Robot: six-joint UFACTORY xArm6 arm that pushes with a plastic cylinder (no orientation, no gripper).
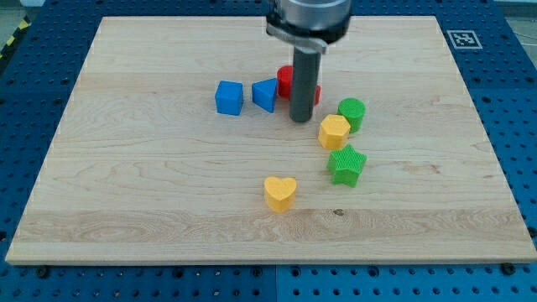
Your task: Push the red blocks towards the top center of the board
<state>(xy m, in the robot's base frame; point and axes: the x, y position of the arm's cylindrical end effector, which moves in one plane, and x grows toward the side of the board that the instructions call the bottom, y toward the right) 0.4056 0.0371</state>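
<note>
A red block (285, 81) lies a little above the board's middle, mostly in view just left of my rod; its shape is a round cylinder. A bit of red also shows to the right of the rod (316, 94); whether it is a second red block I cannot tell. My tip (301, 120) touches the board just below the red, to the right of the blue blocks.
A blue cube (228, 97) and a blue wedge-like block (264, 95) lie left of the rod. A green round block (351, 113), a yellow hexagon block (333, 132), and a green star (346, 164) lie to the right. A yellow heart (279, 193) lies lower down. The wooden board (126, 168) rests on a blue table.
</note>
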